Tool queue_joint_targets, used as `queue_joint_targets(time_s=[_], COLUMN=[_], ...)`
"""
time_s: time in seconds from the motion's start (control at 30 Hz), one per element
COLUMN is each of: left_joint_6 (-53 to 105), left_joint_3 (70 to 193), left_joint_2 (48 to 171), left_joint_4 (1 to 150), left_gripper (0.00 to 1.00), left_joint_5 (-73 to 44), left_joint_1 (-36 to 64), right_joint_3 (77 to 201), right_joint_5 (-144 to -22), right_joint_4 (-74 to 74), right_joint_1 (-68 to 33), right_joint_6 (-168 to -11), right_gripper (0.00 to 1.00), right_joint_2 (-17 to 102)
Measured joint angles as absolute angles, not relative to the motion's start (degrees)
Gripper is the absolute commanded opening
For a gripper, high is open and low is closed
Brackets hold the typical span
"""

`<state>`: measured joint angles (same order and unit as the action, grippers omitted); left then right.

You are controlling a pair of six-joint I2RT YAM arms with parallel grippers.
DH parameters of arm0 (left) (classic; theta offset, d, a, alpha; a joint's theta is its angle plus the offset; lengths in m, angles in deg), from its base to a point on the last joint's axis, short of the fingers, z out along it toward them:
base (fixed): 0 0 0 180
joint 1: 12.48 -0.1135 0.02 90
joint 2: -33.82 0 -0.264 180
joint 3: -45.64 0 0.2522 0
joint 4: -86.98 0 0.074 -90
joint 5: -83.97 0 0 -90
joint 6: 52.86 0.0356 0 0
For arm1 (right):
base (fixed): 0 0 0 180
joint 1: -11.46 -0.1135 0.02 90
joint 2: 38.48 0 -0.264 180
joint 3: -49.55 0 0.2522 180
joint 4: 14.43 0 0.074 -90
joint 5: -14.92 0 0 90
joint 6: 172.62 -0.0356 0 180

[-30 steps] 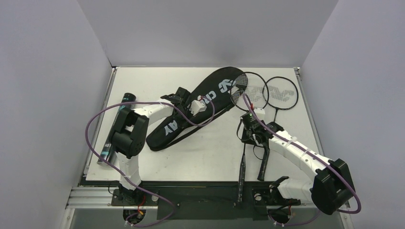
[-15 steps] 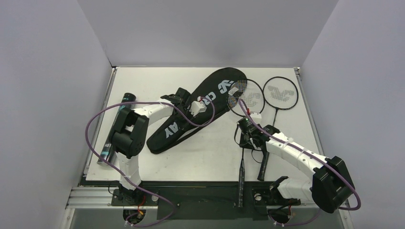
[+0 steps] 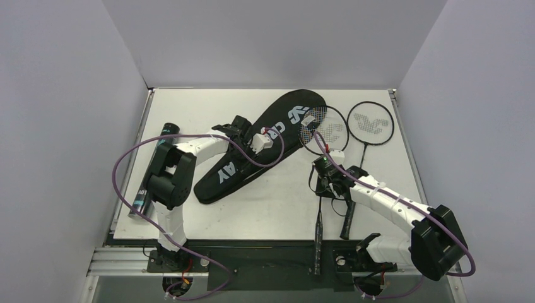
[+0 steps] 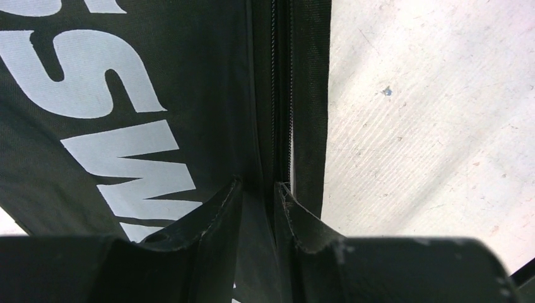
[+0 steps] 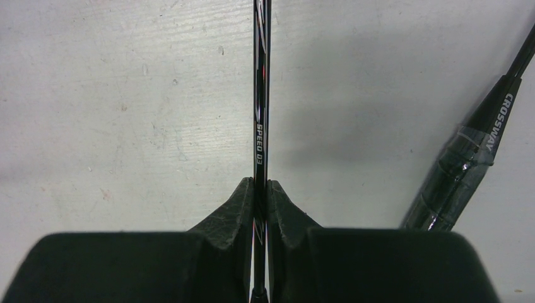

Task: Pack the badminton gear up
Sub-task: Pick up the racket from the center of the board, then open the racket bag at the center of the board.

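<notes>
The black teardrop "CROSSWAY" racket bag point(image 3: 243, 161) lies slanted mid-table. My left gripper point(image 3: 270, 137) is part open at the bag's zipper edge; in the left wrist view the black fabric point(image 4: 126, 95) beside the zipper point(image 4: 282, 95) is between the gripper's parted fingers. My right gripper point(image 3: 324, 172) is shut on one racket's thin shaft point(image 5: 261, 95), also shown in the right wrist view point(image 5: 260, 183). That racket's head point(image 3: 325, 129) overlaps the bag's wide end. The second racket point(image 3: 372, 124) lies to the right, its handle point(image 5: 467, 164) near my right gripper. The black tube point(image 3: 154, 167) lies at the left edge. No shuttlecocks show.
The white table point(image 3: 271, 208) is walled in by grey panels on three sides. Purple cables loop from both arms over the table. The held racket's handle point(image 3: 318, 233) reaches past the table's near edge onto the black base rail.
My right gripper has shifted the held racket left, so its head now overlaps the bag's wide end and has separated from the second racket's head. The left arm has not moved.
</notes>
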<state>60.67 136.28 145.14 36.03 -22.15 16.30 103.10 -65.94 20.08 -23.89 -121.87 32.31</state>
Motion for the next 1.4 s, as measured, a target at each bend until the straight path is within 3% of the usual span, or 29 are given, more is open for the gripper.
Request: queue_joint_targets(time_s=[0.23, 0.3, 0.37, 0.43, 0.8, 1.0, 1.4], left_joint_6=[60.28, 60.21, 60.04, 60.00, 58.99, 54.64, 46.88], left_joint_3=[136.28, 136.28, 136.28, 136.28, 136.28, 137.42, 140.04], left_joint_2=[145.14, 145.03, 144.88, 144.62, 143.07, 141.21, 140.31], left_joint_4=[35.73, 35.73, 35.75, 35.79, 35.70, 35.86, 37.43], left_gripper=[0.31, 0.22, 0.05, 0.00, 0.00, 0.00, 0.00], left_joint_5=[-22.81, -22.81, -22.78, -22.76, -22.85, -22.48, -19.48], left_joint_1=[16.28, 16.23, 16.19, 16.08, 15.73, 14.59, 11.82], right_joint_3=[102.49, 102.36, 102.36, 102.36, 102.34, 102.38, 103.28], right_joint_5=[-65.96, -65.98, -66.02, -66.13, -66.15, -68.12, -70.66], right_joint_4=[19.67, 19.69, 19.67, 19.67, 20.30, 25.37, 37.85], right_joint_1=[-23.89, -23.89, -23.89, -23.89, -24.55, -27.22, -50.91], right_joint_6=[-121.93, -122.04, -122.09, -122.09, -122.06, -122.15, -128.86], right_gripper=[0.00, 0.00, 0.00, 0.00, 0.00, 0.00, 0.00], right_joint_2=[32.53, 32.55, 32.55, 32.55, 31.54, 22.89, 17.51])
